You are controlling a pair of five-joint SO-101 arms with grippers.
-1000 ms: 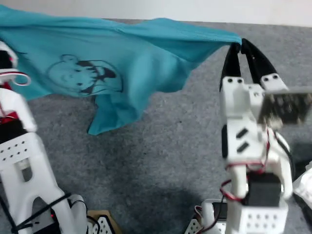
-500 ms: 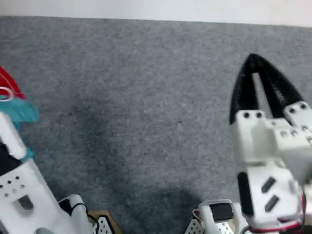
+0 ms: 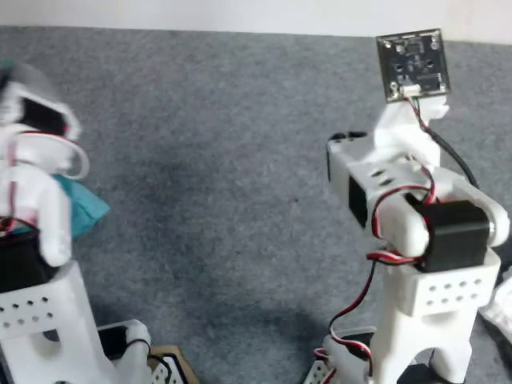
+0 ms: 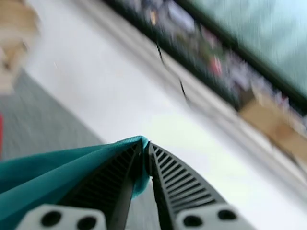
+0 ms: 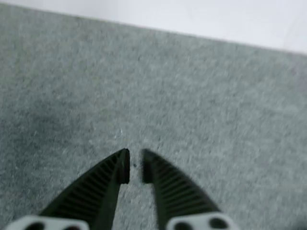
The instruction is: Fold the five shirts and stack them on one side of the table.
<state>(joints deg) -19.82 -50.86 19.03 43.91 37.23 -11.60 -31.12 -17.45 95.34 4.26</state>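
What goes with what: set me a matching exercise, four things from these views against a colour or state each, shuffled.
1 left gripper
2 right gripper
3 shirt
4 table

A grey
B holding nothing
C teal
D clamped on cloth

Pairs: 1-D, 2-B, 3-C, 4-A.

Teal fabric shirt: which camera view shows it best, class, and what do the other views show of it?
The left wrist view: the teal fabric shirt is pinched in the left gripper. The high view catches a teal corner beside an arm. The right wrist view faces the grey carpeted table.
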